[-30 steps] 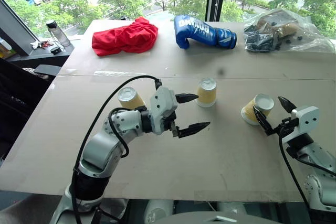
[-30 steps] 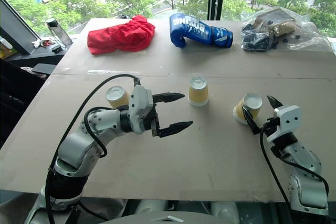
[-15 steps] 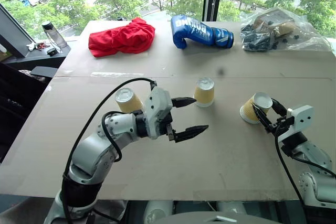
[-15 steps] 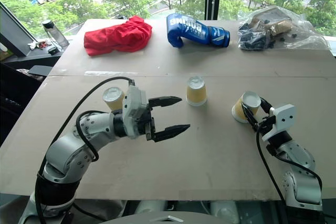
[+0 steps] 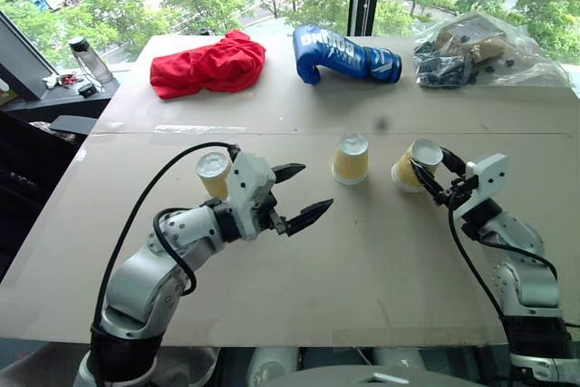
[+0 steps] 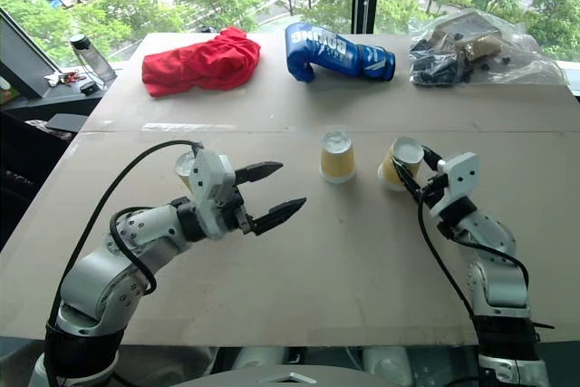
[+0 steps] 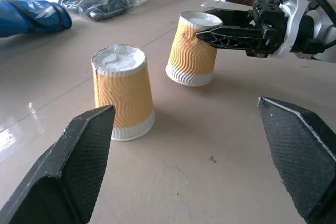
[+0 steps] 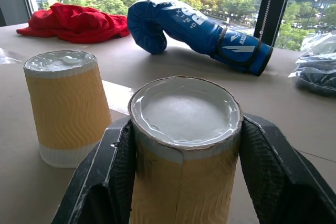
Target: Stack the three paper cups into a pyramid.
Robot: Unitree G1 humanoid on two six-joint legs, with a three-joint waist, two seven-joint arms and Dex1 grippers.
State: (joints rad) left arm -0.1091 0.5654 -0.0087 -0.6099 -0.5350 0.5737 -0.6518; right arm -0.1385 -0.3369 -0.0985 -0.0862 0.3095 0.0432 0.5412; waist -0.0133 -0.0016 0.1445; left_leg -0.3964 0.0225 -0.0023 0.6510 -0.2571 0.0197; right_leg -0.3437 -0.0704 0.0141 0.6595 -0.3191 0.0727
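On the table [image 5: 381,251], your head view shows the right gripper [image 5: 426,172] clamped around an upside-down paper cup [image 5: 409,165], tilted, just beside the middle cup [image 5: 350,159]. The left gripper [image 5: 300,195] hangs spread wide and empty, near the third cup [image 5: 214,173].

From your left wrist, both fingers stand far apart, framing the middle cup [image 7: 124,92] and the gripped one [image 7: 193,49].

From your right wrist, the fingers [image 8: 113,174] press the cup's [image 8: 184,145] sides.
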